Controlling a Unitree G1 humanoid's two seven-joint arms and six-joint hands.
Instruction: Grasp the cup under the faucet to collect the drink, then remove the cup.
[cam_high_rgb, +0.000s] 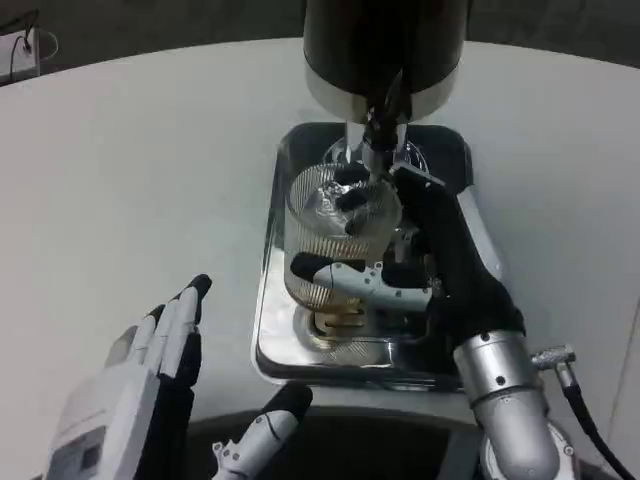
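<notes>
Under the faucet (378, 130) I've got my right robot hand (400, 270) wrapped around the cup (335, 235) above the drip tray (270, 300), left robot hand (150, 370) idle with spread fingers, so filling and removal look left.

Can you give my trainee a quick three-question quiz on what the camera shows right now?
1. True or false: the right hand grips the ribbed clear cup.
2. Where is the cup? A) on bare table left of the tray; B) over the metal tray, beneath the faucet; C) in the left hand.
3. Fill in: the left hand hovers with fingers spread and holds ______.

Key
1. True: its fingers wrap the cup's side.
2. B: the cup sits under the faucet of the dark dispenser, above the tray.
3. Nothing: it waits near the table's front edge, left of the tray.
</notes>
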